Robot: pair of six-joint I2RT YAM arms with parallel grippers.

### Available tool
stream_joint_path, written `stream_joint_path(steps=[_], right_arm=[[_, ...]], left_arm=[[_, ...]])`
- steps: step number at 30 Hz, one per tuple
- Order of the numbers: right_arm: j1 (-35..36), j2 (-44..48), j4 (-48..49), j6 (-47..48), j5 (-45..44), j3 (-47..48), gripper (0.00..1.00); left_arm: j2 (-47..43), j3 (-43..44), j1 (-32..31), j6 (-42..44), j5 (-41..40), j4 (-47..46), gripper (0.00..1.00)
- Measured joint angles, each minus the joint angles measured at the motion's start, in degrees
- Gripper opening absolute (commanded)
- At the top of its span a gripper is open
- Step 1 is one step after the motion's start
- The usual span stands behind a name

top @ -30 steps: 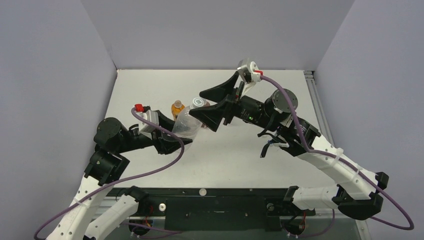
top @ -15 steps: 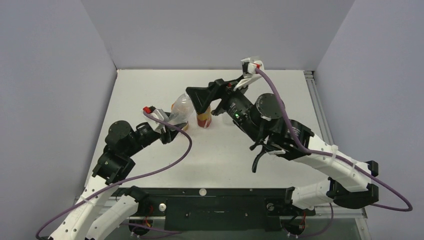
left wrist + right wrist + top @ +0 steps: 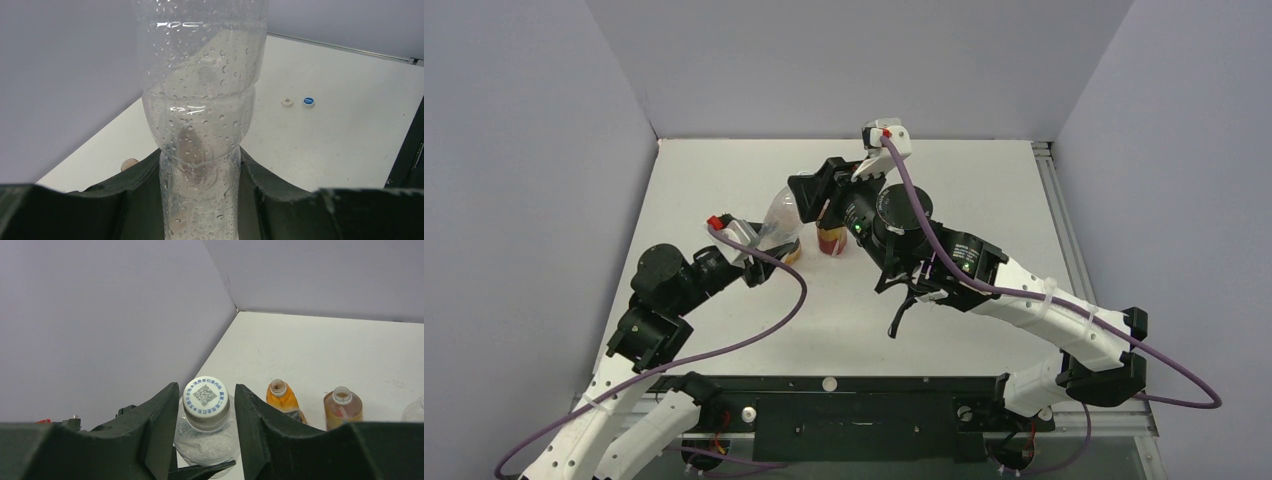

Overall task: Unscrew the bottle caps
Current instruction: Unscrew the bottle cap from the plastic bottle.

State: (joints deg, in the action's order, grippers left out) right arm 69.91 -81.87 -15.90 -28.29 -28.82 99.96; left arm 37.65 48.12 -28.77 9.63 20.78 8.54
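Left jaws clamp clear bottle (image 3: 200,125) | tilted, cap (image 3: 206,397) between right jaws

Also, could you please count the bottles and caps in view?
Bottles: 3 – clear bottle, orange bottle, reddish-brown bottle.
Caps: 3 – white cap on the clear bottle, loose white cap, loose blue cap.
Total: 6, leaving out an unclear shape at the right wrist view's edge.

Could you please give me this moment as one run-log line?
left gripper: shut on clear bottle | right gripper: jaws flanking white cap, contact unclear | orange bottle, brown bottle: uncapped, upright | blue cap: lying loose
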Motion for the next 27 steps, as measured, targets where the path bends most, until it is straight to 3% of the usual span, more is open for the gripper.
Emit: stream_joint_path(steps=[5, 11, 14, 19, 27], right_arm=[[0.0, 0.0, 0.8, -0.6, -0.1, 0.0, 0.35], [-0.3, 0.0, 0.8, -0.6, 0.5, 0.0, 0.17], [-1.7, 0.1, 0.8, 0.3, 3.3, -0.1, 0.13], [-6.4, 3.5, 2.4, 3.0, 18.4, -4.2, 0.12], [-12.2, 15.2, 6.7, 7.7, 46.7, -13.2, 0.10]], left_arm=[[0.0, 0.0, 0.0, 0.0, 0.0, -0.2, 0.00], [0.1, 0.0, 0.0, -0.1, 0.0, -0.3, 0.00], [0.2, 0.0, 0.0, -0.5, 0.2, -0.3, 0.00], [0.6, 0.1, 0.1, -4.7, 4.6, -0.1, 0.00], [2.8, 4.8, 0.0, -16.8, 27.8, 0.2, 0.00]])
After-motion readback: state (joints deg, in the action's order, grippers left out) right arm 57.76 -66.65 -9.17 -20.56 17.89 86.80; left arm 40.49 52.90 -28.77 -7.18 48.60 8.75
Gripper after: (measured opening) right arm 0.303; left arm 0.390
